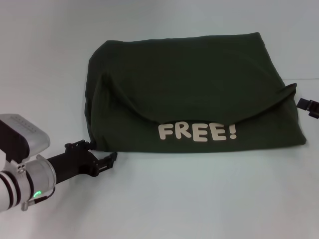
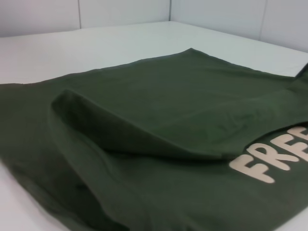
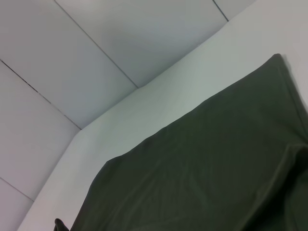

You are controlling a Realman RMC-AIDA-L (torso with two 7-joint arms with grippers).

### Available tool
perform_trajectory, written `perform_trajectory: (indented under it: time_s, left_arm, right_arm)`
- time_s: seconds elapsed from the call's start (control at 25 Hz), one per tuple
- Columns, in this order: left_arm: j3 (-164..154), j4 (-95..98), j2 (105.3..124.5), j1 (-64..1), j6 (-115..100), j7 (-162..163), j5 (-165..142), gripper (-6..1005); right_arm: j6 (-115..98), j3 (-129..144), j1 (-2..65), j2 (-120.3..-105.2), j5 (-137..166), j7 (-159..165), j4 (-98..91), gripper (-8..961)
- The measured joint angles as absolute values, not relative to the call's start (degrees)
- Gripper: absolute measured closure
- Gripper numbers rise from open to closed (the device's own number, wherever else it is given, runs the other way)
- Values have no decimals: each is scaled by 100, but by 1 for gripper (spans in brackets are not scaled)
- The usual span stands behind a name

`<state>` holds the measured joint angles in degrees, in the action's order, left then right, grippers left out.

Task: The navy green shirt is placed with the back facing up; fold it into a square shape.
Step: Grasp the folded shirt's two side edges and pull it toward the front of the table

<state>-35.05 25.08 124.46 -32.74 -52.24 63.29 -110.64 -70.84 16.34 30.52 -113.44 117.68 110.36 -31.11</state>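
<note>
The navy green shirt (image 1: pixel 199 84) lies partly folded on the white table, its far part laid forward in a curved flap over the near part. Cream letters "FREE!" (image 1: pixel 197 132) show below the flap's edge. My left gripper (image 1: pixel 101 152) is low at the shirt's near left corner, open, with nothing between its fingers. The left wrist view looks across the flap (image 2: pixel 144 125) and the letters (image 2: pixel 274 161). Only a black bit of my right gripper (image 1: pixel 309 106) shows, beside the shirt's right edge. The right wrist view shows smooth shirt fabric (image 3: pixel 207 168).
The white table (image 1: pixel 164 199) extends in front of the shirt and to its left. Pale wall panels (image 3: pixel 96 72) stand behind the table's far edge.
</note>
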Motion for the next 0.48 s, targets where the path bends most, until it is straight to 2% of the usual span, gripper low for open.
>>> perform_trajectory:
  time_s: [0.32, 0.48]
  left_arm:
    - [-3483, 2526, 12439, -3307, -4987, 6408, -10985, 396]
    - [-3498, 2544, 12432, -3307, -4931, 6418, -10985, 551]
  right_arm:
    - [-7084, 1635, 3010, -11353, 11768, 11034, -3111, 238]
    - [-7105, 1634, 2993, -11355, 11768, 11035, -3111, 238]
